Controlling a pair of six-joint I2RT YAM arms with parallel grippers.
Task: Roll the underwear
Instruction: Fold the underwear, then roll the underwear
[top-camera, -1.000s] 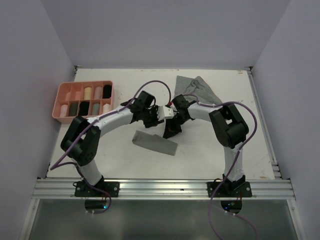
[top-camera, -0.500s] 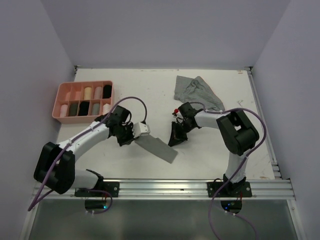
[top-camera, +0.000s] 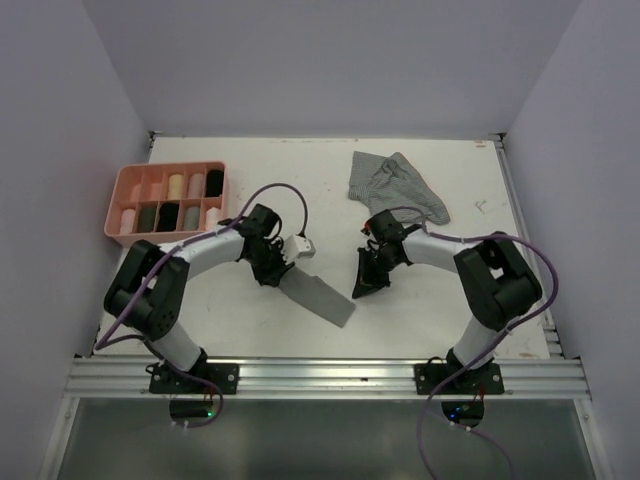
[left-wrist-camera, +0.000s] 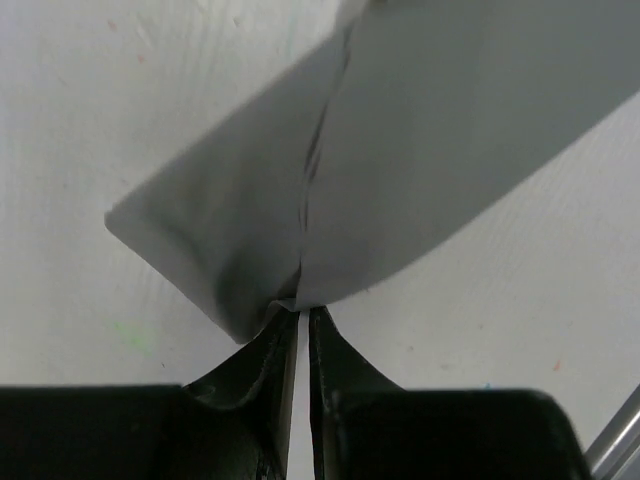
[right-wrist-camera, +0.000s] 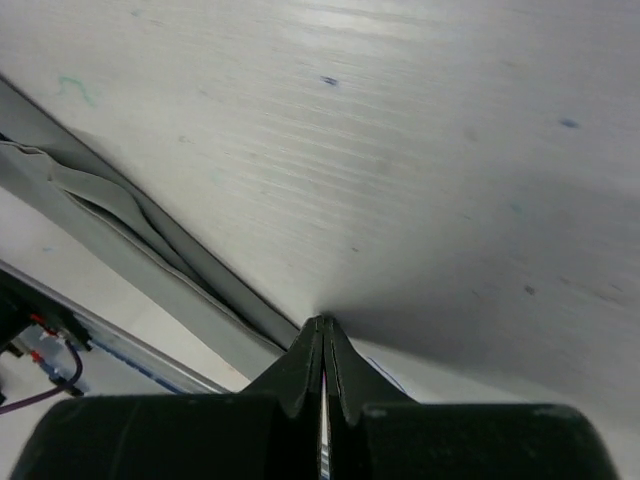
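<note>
Folded grey underwear (top-camera: 322, 297) lies at 6 o'clock on the table (top-camera: 290, 185), a gripper at each end.
The left gripper (left-wrist-camera: 303, 312) has its fingers clamped on the 10 o'clock end. The right gripper (right-wrist-camera: 323, 322), fingers together and empty, points down just beside the 3 o'clock end. Striped underwear (top-camera: 397, 184) lies farther at 1 o'clock, and the pink tray (top-camera: 170, 167) at 10.

A white table (top-camera: 400, 320) filled the floor of a plain booth, closed in by a pale lilac back wall (top-camera: 330, 60), left wall (top-camera: 50, 150) and right wall (top-camera: 590, 150). Even, soft light fell from above and left only faint shadows. An aluminium rail (top-camera: 320, 378) ran along the near edge, and a thinner metal strip (top-camera: 525, 240) ran along the right side. Below the rail lay a dark greenish panel (top-camera: 320, 440), possibly glass. Close up, the tabletop (right-wrist-camera: 400, 120) showed fine scuffs and small coloured specks.
</note>
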